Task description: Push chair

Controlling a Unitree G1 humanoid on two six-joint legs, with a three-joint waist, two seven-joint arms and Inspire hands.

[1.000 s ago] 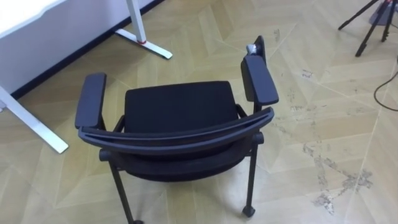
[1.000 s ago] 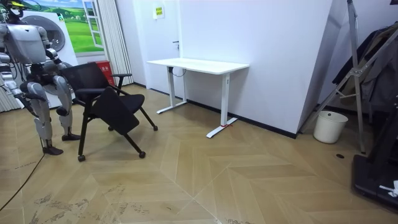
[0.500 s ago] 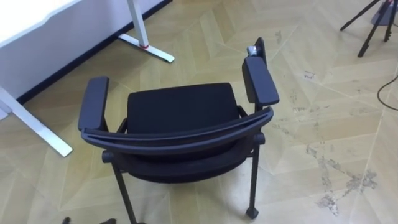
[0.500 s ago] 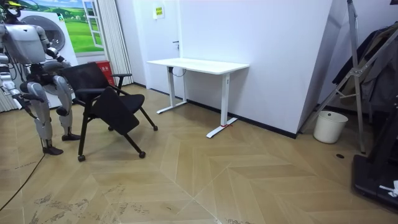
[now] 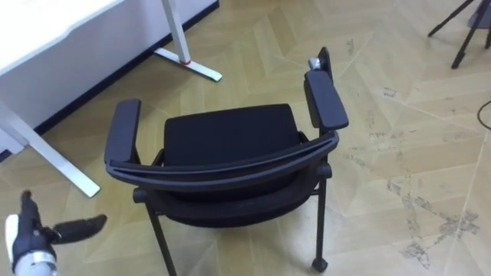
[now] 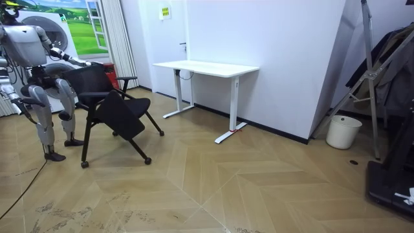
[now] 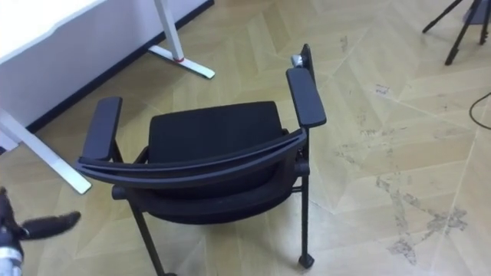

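Note:
A black chair [image 5: 230, 138] with two padded armrests stands right in front of me, its curved backrest [image 5: 222, 167] nearest to me and its seat facing away. My left hand [image 5: 47, 232] is low at the left, short of the backrest and apart from it, with straight fingers and nothing in it. In the room view I stand behind the chair [image 6: 110, 97] at the room view's left, my left arm stretched toward its back. My right hand [image 6: 19, 103] hangs by my side, too small to read.
A white desk [image 5: 46, 23] with white legs [image 5: 178, 42] stands ahead on the left, by the wall [image 6: 272, 58]. Dark tripod legs [image 5: 460, 31] show at the far right. A white bin [image 6: 341, 131] stands beyond the desk. Scuffed wooden floor lies right of the chair.
My left hand has risen into the eye view at the lower left, and the room view shows that arm lifting toward the chair's back. The eye view shifted slightly; the chair stays put.

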